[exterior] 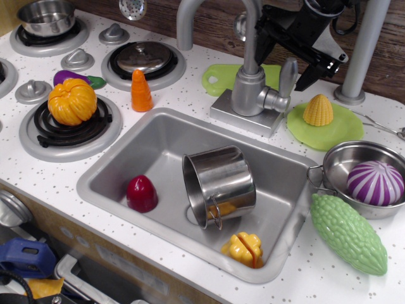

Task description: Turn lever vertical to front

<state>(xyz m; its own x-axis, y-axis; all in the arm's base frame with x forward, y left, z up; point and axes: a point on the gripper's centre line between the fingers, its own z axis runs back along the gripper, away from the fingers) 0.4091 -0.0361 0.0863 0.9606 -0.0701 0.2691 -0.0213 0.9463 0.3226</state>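
Bitter gourd (348,234) lies green on the white speckled surface (190,95) at the near right, just in front of a steel bowl (345,166) holding a purple onion (375,183). Within the sink (152,149) a steel pot (219,183) lies tipped on its side, between a red piece (142,193) and a yellow piece (243,248). Behind the sink, the lever (286,79) stands upright on the right side of the tap body (248,95). Beyond and above it hangs the black gripper (285,60), fingers (310,79) spread apart and clear of the lever
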